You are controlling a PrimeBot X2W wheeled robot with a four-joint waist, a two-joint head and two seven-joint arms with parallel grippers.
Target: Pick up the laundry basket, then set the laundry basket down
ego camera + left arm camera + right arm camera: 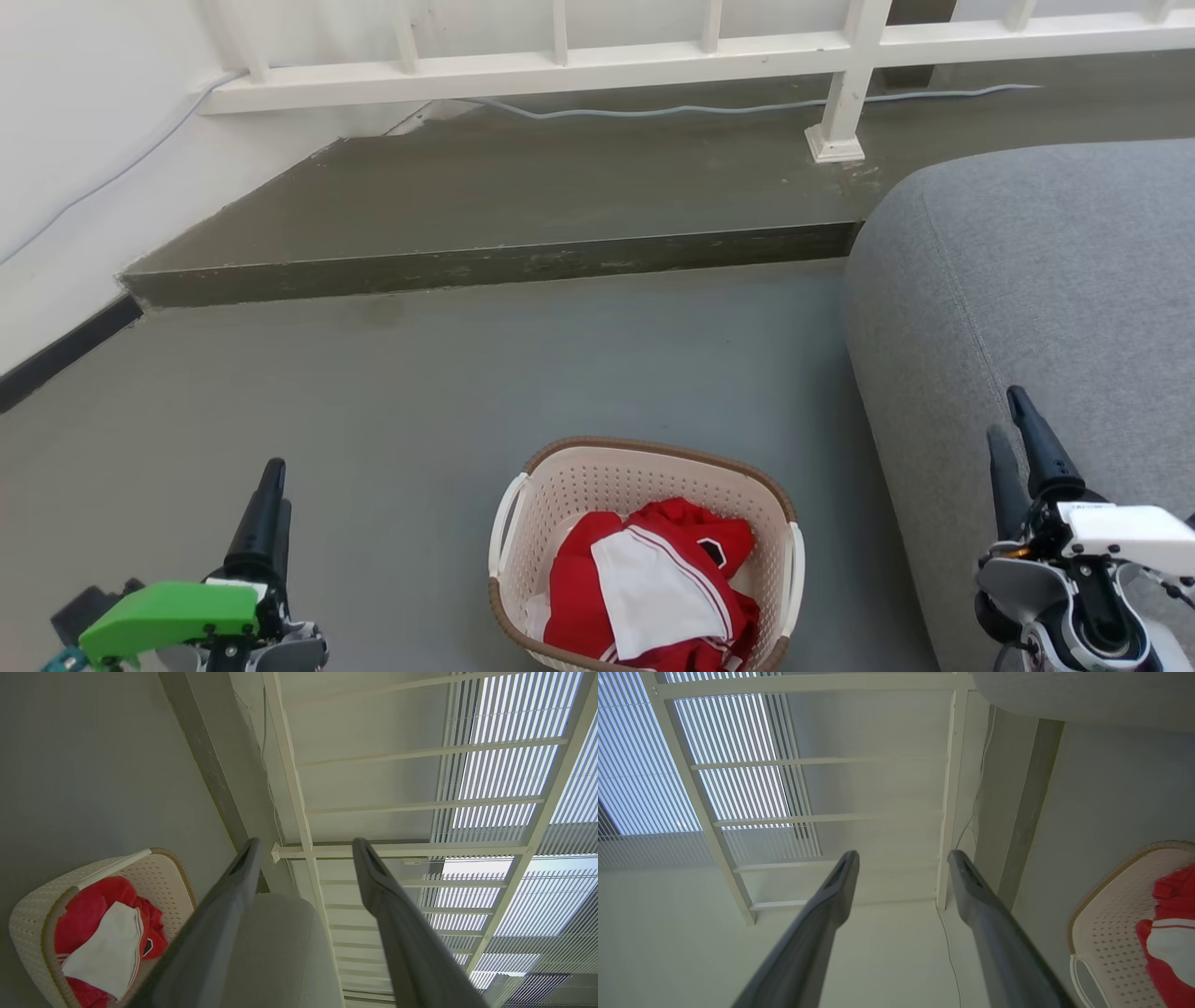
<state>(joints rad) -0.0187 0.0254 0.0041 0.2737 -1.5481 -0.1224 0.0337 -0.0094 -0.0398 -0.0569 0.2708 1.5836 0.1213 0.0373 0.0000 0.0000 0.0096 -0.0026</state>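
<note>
The laundry basket [597, 485] stands on the grey floor at the bottom centre of the head view. It is cream and perforated, with a brown rim and white side handles, and holds red and white clothes [653, 579]. My left gripper [276, 485] is at the lower left, well clear of the basket's left handle, and it is open. My right gripper [1005, 413] is at the lower right in front of the grey sofa, also open and apart from the basket. In the left wrist view the gripper [306, 842] holds nothing, with the basket [28, 914] at lower left. The right wrist view shows that gripper [903, 854] holding nothing and the basket [1106, 914] at the right edge.
A grey upholstered sofa [1027, 280] stands close to the basket's right side. Beyond the floor rises a low dark step [485, 196] with a white railing [560, 70] and a thin cable [700, 109] on it. A white wall [75, 140] bounds the left.
</note>
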